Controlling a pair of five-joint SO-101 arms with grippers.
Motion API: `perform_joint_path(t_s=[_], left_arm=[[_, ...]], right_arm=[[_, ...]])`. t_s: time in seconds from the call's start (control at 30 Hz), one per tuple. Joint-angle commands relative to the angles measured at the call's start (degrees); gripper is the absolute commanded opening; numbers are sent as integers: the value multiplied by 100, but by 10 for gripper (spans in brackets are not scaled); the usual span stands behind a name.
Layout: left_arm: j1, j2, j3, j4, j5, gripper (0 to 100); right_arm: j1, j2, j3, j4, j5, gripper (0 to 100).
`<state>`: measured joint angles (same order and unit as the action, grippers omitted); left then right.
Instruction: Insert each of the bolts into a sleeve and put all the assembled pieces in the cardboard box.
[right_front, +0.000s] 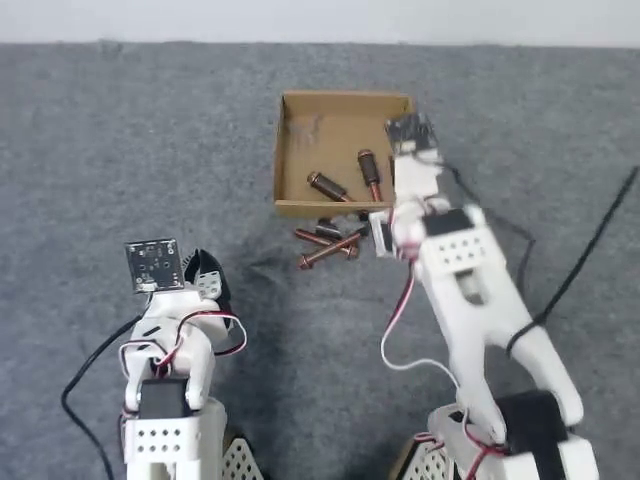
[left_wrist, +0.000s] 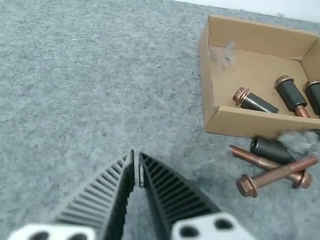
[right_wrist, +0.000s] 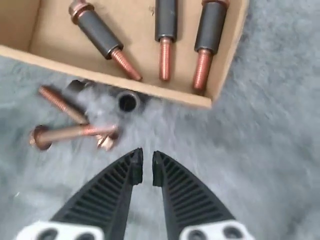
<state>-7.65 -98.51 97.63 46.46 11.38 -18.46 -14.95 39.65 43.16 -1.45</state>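
grey carpet (right_front: 120, 150), l hand (left_wrist: 136, 162), r hand (right_wrist: 146, 161) pressed together, r wrist view: 3 sleeved bolts (right_wrist: 166, 22) in box (right_wrist: 175, 95)

Three sleeved copper bolts (right_wrist: 97, 32) lie in the open cardboard box (right_wrist: 165, 91); two bare bolts (right_wrist: 70, 134) and dark sleeves (right_wrist: 127, 101) lie just outside its wall.
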Motion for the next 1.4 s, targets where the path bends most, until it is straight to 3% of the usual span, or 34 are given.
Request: perform_joint_path(t_s=[0.0, 0.27, 0.63, 0.9, 1.37], left_arm=[[18, -79, -84, 18, -35, 11], [18, -79, -84, 0, -35, 11], [26, -79, -84, 0, -62, 11], [26, -79, -84, -9, -62, 11], [26, -79, -84, -97, -62, 11]], right_arm=[[-136, -338, 730, -1631, -70, 6], [-532, 154, 888, -2290, -70, 6], [-497, 1323, 888, -3767, -70, 7], [-418, 1349, 879, -3916, -70, 7], [-400, -505, 1749, -3820, -26, 7]])
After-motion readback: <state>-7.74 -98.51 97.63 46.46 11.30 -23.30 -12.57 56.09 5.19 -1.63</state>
